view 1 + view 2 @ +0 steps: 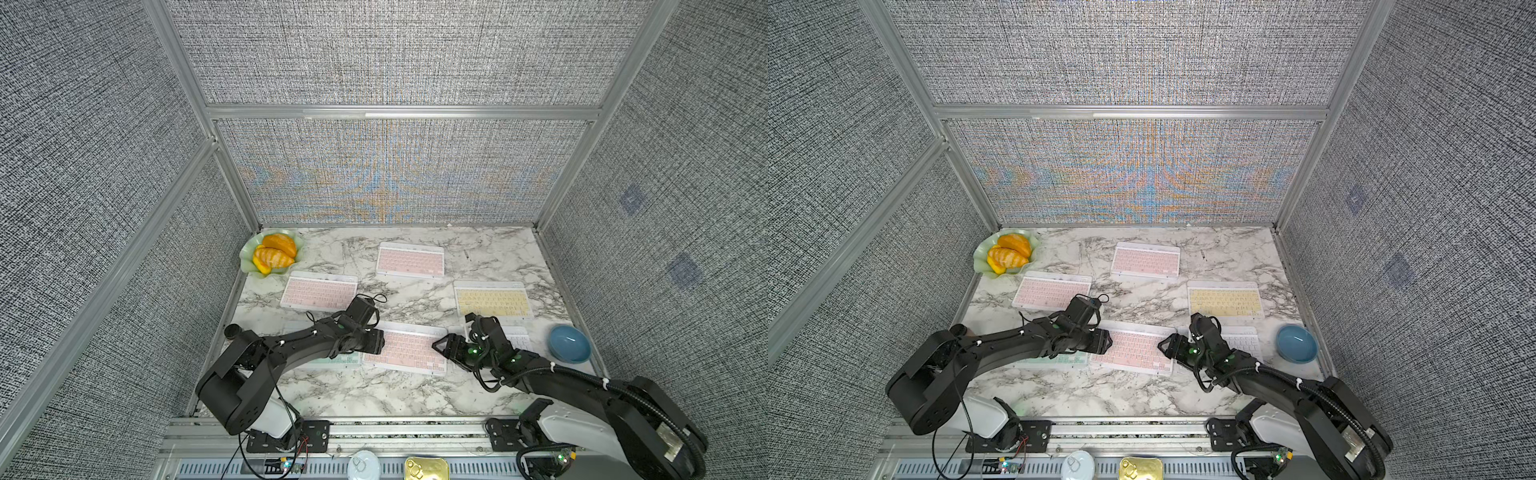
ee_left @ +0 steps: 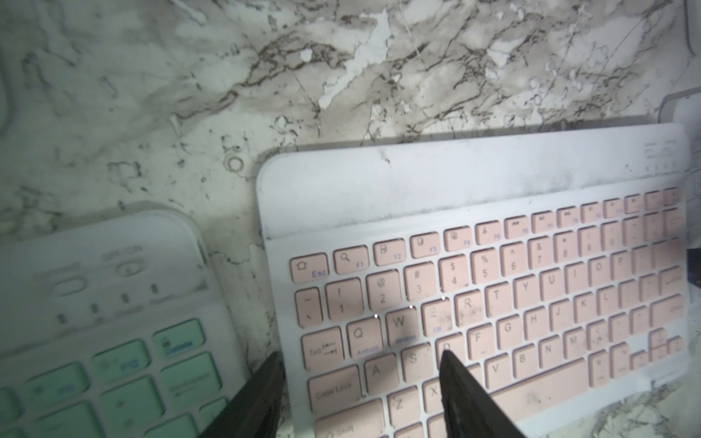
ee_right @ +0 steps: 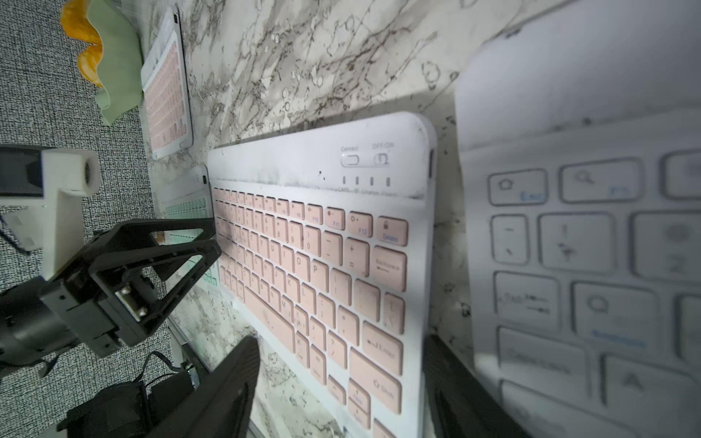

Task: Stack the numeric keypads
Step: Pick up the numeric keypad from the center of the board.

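Observation:
Several keypads lie flat on the marble table (image 1: 374,395). Pink ones are at back centre (image 1: 410,259), at the left (image 1: 318,291) and at front centre (image 1: 409,347). A yellow one (image 1: 492,299) lies at the right. A mint one (image 1: 332,359) shows under my left arm and a white one (image 1: 519,336) under my right arm. My left gripper (image 2: 362,354) is open, straddling the front pink keypad's (image 2: 493,288) left end beside the mint keypad (image 2: 113,360). My right gripper (image 3: 341,341) is open, straddling its right front corner (image 3: 379,303), next to the white keypad (image 3: 588,246).
A green plate (image 1: 249,253) with orange pieces sits in the back left corner. A blue bowl (image 1: 569,343) stands at the right edge. Grey fabric walls close in three sides. Two tins (image 1: 363,465) (image 1: 426,469) rest on the front rail.

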You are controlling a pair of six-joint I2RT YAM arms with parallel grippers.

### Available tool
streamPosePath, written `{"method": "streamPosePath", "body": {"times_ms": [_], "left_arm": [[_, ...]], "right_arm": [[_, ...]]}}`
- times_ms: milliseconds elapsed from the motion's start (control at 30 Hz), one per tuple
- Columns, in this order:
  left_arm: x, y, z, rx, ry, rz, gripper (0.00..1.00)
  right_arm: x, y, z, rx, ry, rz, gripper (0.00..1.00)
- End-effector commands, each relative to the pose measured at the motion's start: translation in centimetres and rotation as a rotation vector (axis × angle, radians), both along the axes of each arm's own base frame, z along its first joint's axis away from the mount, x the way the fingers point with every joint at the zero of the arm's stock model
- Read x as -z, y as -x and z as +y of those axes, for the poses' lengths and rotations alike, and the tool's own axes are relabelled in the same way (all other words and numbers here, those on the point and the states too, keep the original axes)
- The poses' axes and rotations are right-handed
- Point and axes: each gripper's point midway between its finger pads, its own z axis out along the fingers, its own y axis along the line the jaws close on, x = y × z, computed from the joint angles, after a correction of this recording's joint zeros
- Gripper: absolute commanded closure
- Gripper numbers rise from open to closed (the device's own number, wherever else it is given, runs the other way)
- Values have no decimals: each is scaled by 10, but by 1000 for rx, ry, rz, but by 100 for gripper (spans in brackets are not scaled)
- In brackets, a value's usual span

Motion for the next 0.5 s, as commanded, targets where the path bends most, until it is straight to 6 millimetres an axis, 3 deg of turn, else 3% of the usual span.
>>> {"method": "streamPosePath", "body": {"times_ms": [0, 467], "left_arm": [[10, 43, -14, 93, 95, 203, 35], [9, 43, -18, 105, 117, 199, 35]], "right_arm": [[-70, -4, 39, -100, -303, -103, 30], [-84, -3, 38, -105, -337, -120, 29]]}}
